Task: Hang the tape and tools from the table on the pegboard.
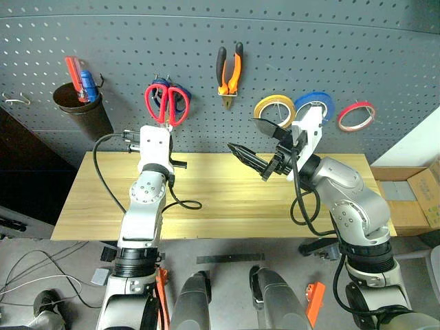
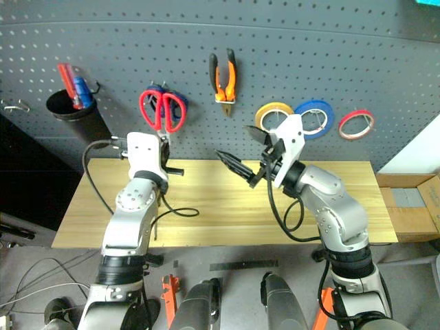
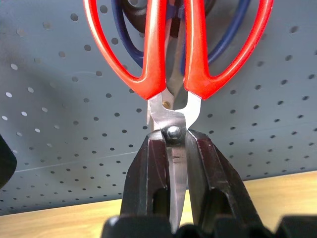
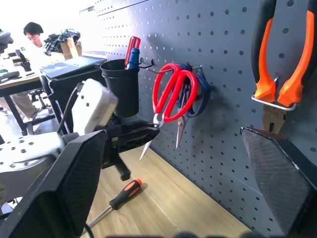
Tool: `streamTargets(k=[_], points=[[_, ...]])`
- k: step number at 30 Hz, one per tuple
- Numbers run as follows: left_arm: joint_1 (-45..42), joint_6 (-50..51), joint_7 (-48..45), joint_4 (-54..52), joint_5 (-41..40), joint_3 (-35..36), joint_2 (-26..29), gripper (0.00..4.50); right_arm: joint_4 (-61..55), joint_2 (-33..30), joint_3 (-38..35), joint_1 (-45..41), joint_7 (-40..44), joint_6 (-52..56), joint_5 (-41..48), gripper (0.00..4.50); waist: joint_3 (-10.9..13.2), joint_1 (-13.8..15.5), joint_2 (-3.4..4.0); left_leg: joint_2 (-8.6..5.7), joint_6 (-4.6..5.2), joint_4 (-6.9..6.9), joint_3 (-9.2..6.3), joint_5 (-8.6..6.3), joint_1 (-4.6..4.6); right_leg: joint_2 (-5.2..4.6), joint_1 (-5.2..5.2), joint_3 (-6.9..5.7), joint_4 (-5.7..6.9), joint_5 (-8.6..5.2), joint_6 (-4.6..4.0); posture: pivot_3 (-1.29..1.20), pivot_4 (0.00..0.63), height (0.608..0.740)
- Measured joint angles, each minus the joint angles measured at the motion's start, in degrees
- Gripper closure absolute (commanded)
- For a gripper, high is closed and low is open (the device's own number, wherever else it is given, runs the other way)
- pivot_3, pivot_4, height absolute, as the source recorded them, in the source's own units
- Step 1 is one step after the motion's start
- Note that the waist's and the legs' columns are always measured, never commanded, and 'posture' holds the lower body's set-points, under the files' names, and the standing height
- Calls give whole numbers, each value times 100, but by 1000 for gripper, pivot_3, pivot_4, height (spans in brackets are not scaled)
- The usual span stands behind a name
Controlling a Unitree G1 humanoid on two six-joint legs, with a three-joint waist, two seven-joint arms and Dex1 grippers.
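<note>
The left gripper [image 3: 177,148] is clamped on the blades of the stiff, light red-handled steel scissors [image 1: 167,104], sensibly near the pivot, handles up against the dark grey perforated pegboard [image 1: 289,41], while the right gripper [image 1: 265,144] hangs wide and empty.

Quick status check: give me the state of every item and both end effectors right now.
red-handled scissors: handles up against the pegboard, blades clamped
left end effector: shut on the scissor blades
right end effector: open, empty
pliers: hung
red tape: hung
screwdriver: lying on the table
</note>
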Motion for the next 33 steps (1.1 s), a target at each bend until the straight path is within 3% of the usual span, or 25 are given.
streamTargets(k=[4, 15, 20, 24, 27, 29, 33], points=[[-121, 21, 59, 178, 16, -1, -2, 4314, 0, -2, 0, 1, -5, 0, 0, 0, -5, -6, 0, 1, 0, 3, 1, 0, 1, 0, 0, 1, 1, 14, -20, -25, 212, 740], [305, 440, 199, -5, 26, 166, 28, 834, 0, -1, 7, 15, 3, 21, 5, 0, -19, 2, 1, 2, -1, 8, -3, 1, 3, 0, 4, -1, 5, 18, -23, -15, 218, 740], [532, 591, 381, -371, -67, 563, -20, 834, -31, -22, 96, 135, 36, 147, 30, 0, -19, -1, 1, 1, -1, 9, 1, 1, 3, -4, 5, 2, 2, 20, -21, -9, 226, 740], [896, 1669, 422, -567, -391, 1269, -68, 834, -259, -222, 208, 320, 239, 391, 220, 0, -19, -17, 1, 4, -1, 8, -7, 1, 4, 4, 5, -6, 5, 19, -20, 3, 233, 740], [818, 2273, 402, -391, -514, 1583, 154, 834, -265, -242, 340, 375, 278, 507, 233, 0, -19, 0, 1, 1, 0, 20, -16, 2, 4, 24, 5, -12, 9, 13, -9, 6, 241, 740], [535, 2838, 175, -50, -633, 1580, 506, 834, -269, -244, 440, 376, 284, 533, 231, 0, -19, 18, 1, 0, 1, 43, -29, 3, 6, 35, 19, -28, 14, 14, -11, 4, 250, 740], [124, 3343, -238, 623, -901, 1556, 691, 834, -324, -237, 501, 379, 273, 614, 232, 0, -18, 15, 2, 7, 0, 75, -32, 3, 7, 35, 36, -27, 8, 25, -1, 9, 273, 740]])
